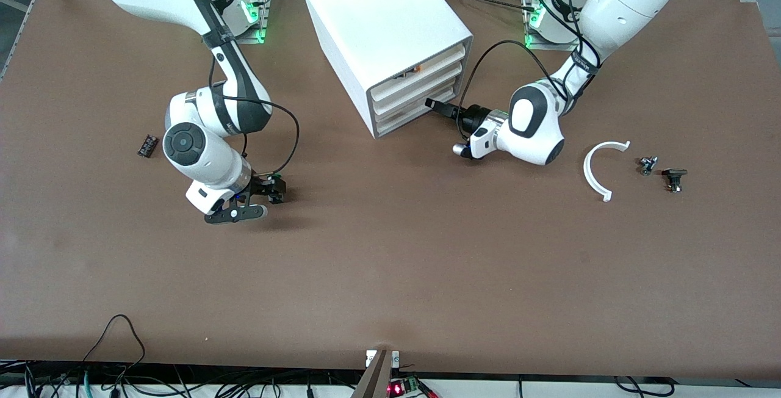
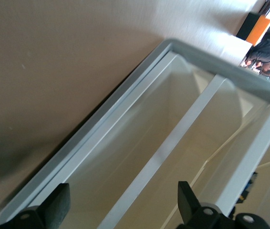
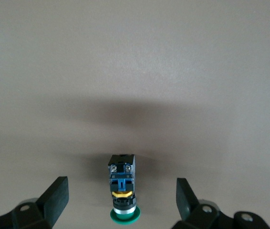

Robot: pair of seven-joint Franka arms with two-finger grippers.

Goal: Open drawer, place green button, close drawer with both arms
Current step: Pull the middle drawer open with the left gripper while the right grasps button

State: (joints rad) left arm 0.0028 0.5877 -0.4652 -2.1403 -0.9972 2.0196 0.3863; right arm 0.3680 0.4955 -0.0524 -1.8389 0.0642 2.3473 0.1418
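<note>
A: Left gripper (image 1: pixel 434 105)?
B: Frame centre, at the cabinet (image 1: pixel 384 32) front by the closed drawer (image 1: pixel 418 111); fingers (image 2: pixel 58 205) wide apart, nothing held.
A: Right gripper (image 1: pixel 259 198)?
B: Centre-left of the frame, well above the table (image 1: pixel 427 264). Fingers spread, the button (image 3: pixel 122 188) lying well below them, ungripped.

You've got a brown table (image 1: pixel 390 276) carrying a white three-drawer cabinet (image 1: pixel 378 25) between the arm bases. Toward the right arm's end lie a small flat black block (image 1: pixel 147 145) and, nearer the front camera, the green-capped button (image 3: pixel 122 191) on its side. Toward the left arm's end sit a white curved plastic piece (image 1: pixel 595 169), a small grey part (image 1: pixel 647 165) and a small black part (image 1: pixel 673 179) just beside it.
</note>
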